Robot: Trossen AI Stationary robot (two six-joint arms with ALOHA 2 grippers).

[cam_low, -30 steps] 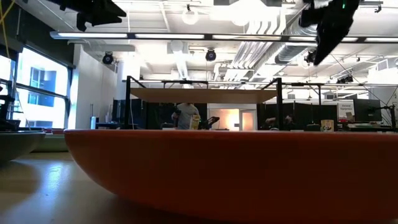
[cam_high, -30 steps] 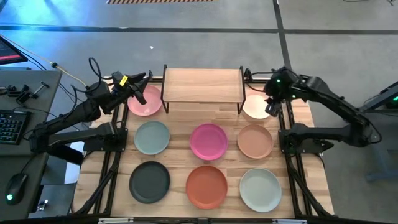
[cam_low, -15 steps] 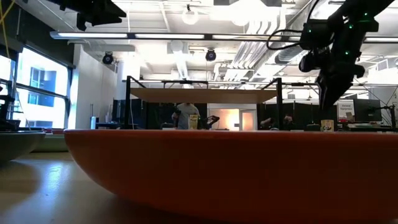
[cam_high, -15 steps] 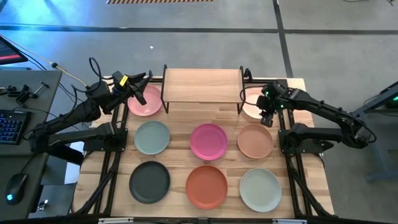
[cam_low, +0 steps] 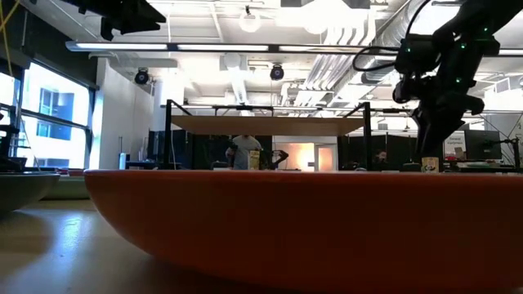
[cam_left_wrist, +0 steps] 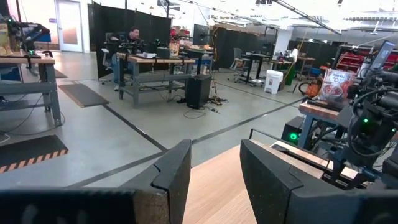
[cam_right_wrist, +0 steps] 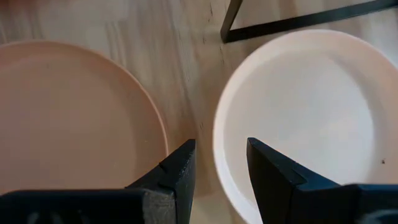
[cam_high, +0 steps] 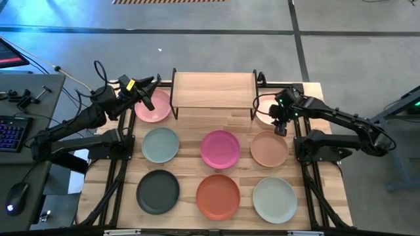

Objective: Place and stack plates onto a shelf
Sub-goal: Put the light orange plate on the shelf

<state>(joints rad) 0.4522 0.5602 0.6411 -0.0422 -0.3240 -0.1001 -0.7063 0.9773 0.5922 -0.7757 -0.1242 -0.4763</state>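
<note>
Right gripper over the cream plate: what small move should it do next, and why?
Probably lower straight down a little, so one jaw goes inside the cream plate rim and one outside. The right gripper is open, its gap sits over that rim near the tan plate, and the shelf is empty.

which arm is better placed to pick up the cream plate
Right. The right gripper is low over the cream plate, fingers open near its rim. The left gripper is across the shelf.
</note>
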